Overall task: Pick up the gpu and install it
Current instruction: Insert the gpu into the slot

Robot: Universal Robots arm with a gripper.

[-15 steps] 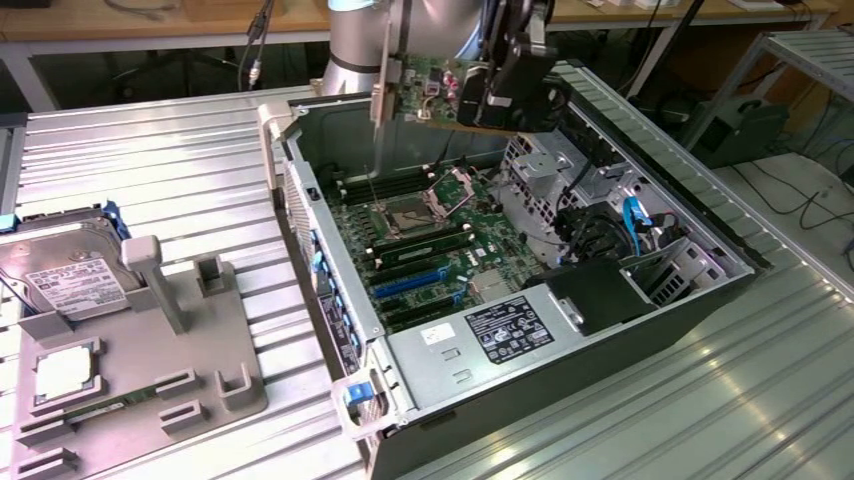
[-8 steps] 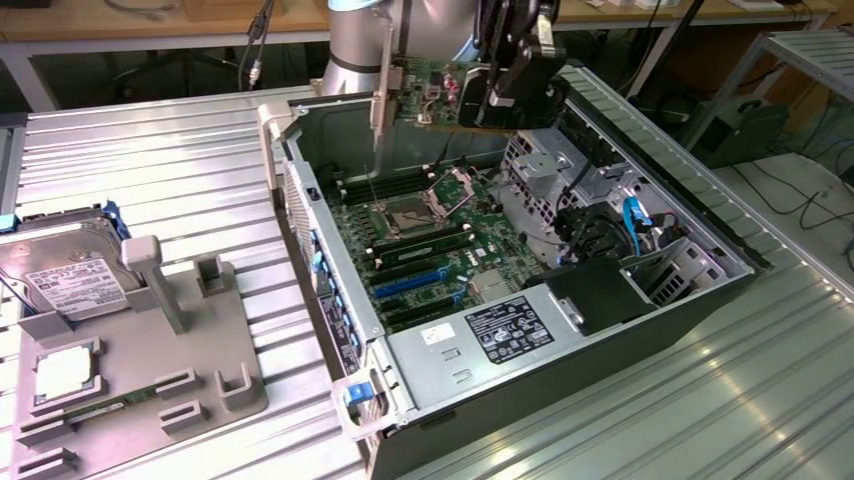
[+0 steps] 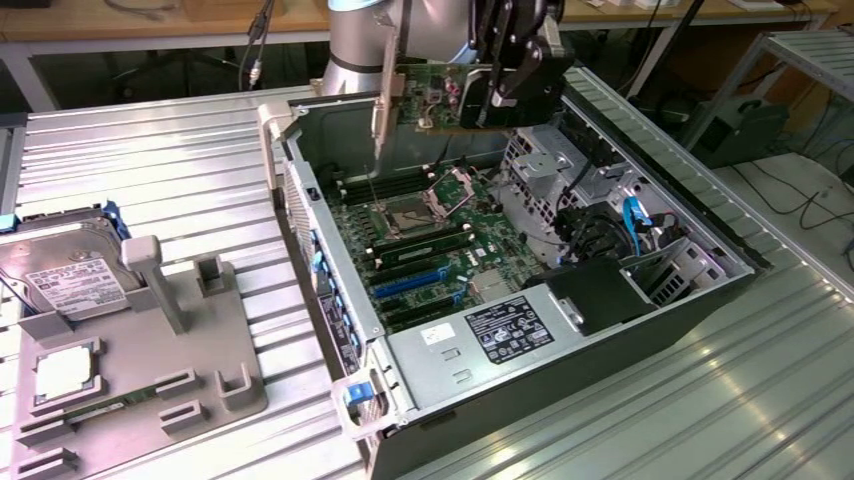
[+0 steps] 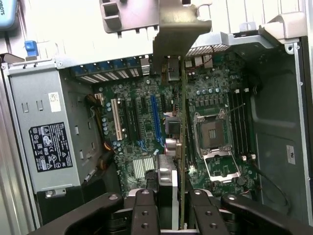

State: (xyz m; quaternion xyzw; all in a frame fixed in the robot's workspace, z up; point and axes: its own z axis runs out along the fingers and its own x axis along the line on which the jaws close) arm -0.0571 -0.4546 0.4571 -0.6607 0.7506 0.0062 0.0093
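On ribbed metal table (image 3: 147,170), jaws grip the gpu (image 3: 430,98) above an open case (image 3: 574,400) containing a motherboard (image 3: 427,250).

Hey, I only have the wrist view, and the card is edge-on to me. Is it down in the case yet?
Observer: No. The graphics card hangs above the open case, clear of the motherboard.
Operator: Which way does its metal bracket point?
Observer: The bracket hangs downward at the card's end away from the pincer, toward the exterior view's left.
Operator: Anything beside the case?
Observer: A hard drive lies on a gray holder, to the exterior view's left of the case.
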